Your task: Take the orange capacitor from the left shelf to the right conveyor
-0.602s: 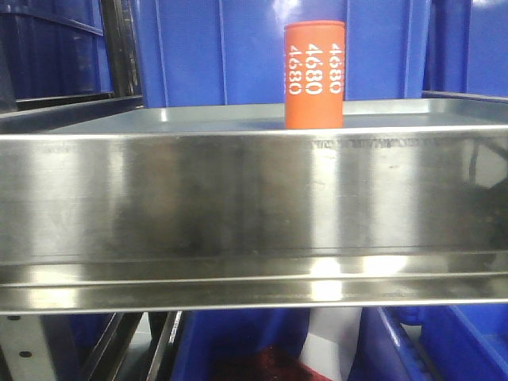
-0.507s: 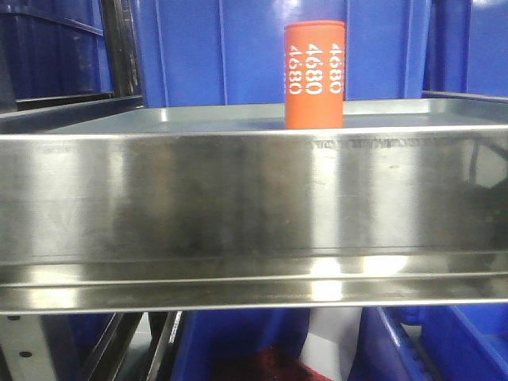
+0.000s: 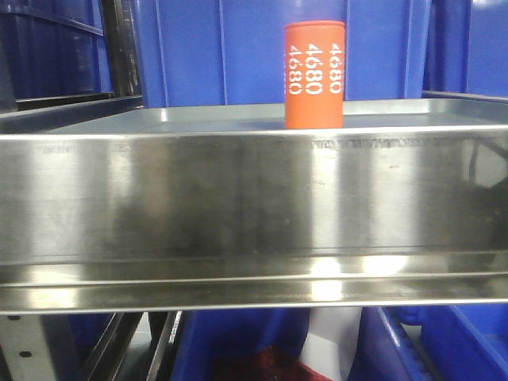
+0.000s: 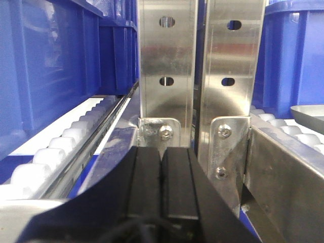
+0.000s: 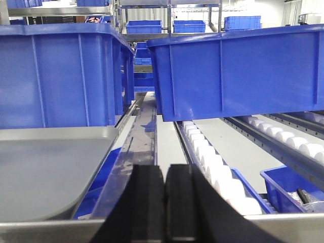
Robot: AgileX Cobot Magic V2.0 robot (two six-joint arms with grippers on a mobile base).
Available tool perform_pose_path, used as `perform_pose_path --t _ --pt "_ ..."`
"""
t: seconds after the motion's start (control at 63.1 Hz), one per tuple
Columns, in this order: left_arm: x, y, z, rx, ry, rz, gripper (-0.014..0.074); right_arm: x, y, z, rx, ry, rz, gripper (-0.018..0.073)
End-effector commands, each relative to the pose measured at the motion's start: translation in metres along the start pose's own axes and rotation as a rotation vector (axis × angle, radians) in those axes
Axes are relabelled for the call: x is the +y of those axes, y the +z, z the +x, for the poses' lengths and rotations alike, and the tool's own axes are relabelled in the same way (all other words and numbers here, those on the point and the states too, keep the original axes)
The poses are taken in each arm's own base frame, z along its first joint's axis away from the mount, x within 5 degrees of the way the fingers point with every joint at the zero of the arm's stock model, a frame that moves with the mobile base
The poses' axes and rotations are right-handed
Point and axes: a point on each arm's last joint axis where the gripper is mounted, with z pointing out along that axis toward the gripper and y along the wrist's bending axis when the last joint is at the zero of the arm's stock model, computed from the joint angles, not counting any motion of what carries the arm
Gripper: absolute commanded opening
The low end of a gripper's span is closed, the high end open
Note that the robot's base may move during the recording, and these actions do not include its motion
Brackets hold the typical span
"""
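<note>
In the front view, the orange capacitor (image 3: 314, 75) is seen standing upright on the left shelf (image 3: 238, 198), right of centre in the upper frame, with blue bins (image 3: 206, 55) behind it. In the left wrist view, the left hand (image 4: 161, 152) is shown at bottom centre, fingers pressed together with nothing between them, before steel uprights (image 4: 167, 61). In the right wrist view, the right hand (image 5: 165, 169) is likewise pressed together at bottom centre, and a grey tray (image 5: 45, 167) is seen at lower left.

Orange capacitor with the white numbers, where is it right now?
In the front-facing view the orange capacitor stands upright on the left shelf, right of centre, behind the shiny front lip with blue bins behind it.
</note>
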Motion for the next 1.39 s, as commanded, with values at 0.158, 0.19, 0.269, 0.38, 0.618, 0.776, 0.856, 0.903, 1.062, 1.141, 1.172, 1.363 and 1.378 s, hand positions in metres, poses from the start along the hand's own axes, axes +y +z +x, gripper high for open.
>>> perform_pose_path --t 0.158,0.19,0.269,0.38,0.618,0.776,0.856,0.903,1.062,1.141,1.172,1.363,1.378 --pt "0.0 0.0 -0.01 -0.08 -0.006 0.005 -0.0105 0.002 -0.003 -0.015 -0.175 -0.007 -0.017 0.0046" --pt "0.0 0.0 -0.01 -0.08 -0.006 0.005 -0.0105 0.002 -0.003 -0.018 -0.21 -0.007 -0.021 0.0046" --pt "0.0 0.0 -0.01 -0.08 -0.006 0.005 -0.0105 0.003 -0.005 -0.024 -0.281 -0.004 -0.03 0.0046" --pt "0.0 0.0 -0.01 -0.08 -0.006 0.005 -0.0105 0.004 -0.009 -0.035 -0.396 0.005 -0.045 0.0046" --pt "0.0 0.0 -0.01 -0.08 -0.006 0.005 -0.0105 0.011 -0.011 -0.108 -0.389 0.017 -0.072 0.0046" --pt "0.0 0.0 -0.01 -0.08 -0.006 0.005 -0.0105 0.016 0.021 -0.167 -0.239 0.028 -0.083 0.0046" --pt "0.0 0.0 -0.01 -0.08 -0.006 0.005 -0.0105 0.023 0.049 -0.191 -0.16 0.045 -0.126 0.0046" --pt "0.0 0.0 -0.01 -0.08 -0.006 0.005 -0.0105 0.031 0.068 -0.2 -0.102 0.052 -0.164 0.0048" --pt "0.0 0.0 -0.01 -0.08 -0.006 0.005 -0.0105 0.073 0.119 -0.204 0.084 0.05 -0.341 0.016" --pt "0.0 0.0 -0.01 -0.08 -0.006 0.005 -0.0105 0.098 0.136 -0.197 0.173 0.021 -0.422 0.0318" --pt "0.0 0.0 -0.01 -0.08 -0.006 0.005 -0.0105 0.107 0.143 -0.193 0.205 0.006 -0.443 0.0371" --pt "0.0 0.0 -0.01 -0.08 -0.006 0.005 -0.0105 0.143 0.173 -0.167 0.341 -0.032 -0.501 0.0619" --pt "0.0 0.0 -0.01 -0.08 -0.006 0.005 -0.0105 0.145 0.174 -0.165 0.348 -0.032 -0.504 0.0619"
